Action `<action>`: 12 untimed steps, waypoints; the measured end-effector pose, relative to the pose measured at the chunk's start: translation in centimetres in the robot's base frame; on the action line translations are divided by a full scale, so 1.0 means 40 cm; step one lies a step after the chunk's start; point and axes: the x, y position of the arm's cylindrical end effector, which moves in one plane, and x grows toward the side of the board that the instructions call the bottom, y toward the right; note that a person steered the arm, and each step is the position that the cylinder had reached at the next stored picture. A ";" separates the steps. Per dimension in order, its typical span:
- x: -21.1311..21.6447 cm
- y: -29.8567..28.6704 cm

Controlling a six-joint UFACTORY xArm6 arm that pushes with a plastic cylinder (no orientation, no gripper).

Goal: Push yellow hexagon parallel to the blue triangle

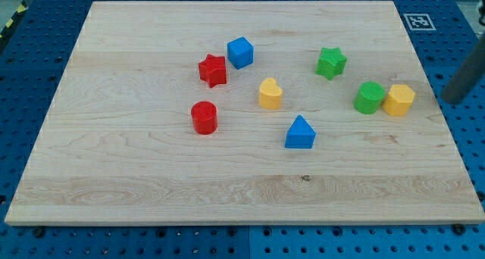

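Note:
The yellow hexagon [398, 100] lies near the board's right edge, touching a green cylinder [369, 98] on its left. The blue triangle [300, 132] lies near the board's middle, to the lower left of the hexagon. My tip [449, 99] is at the view's right edge, just off the board, a short way right of the yellow hexagon and not touching it.
A green star [331, 63] lies up and left of the green cylinder. A yellow heart-shaped block [270, 94], a blue cube [240, 52], a red star [213, 70] and a red cylinder [204, 117] lie left of centre on the wooden board [151, 183].

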 end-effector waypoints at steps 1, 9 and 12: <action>-0.087 -0.069; 0.157 -0.165; 0.205 -0.114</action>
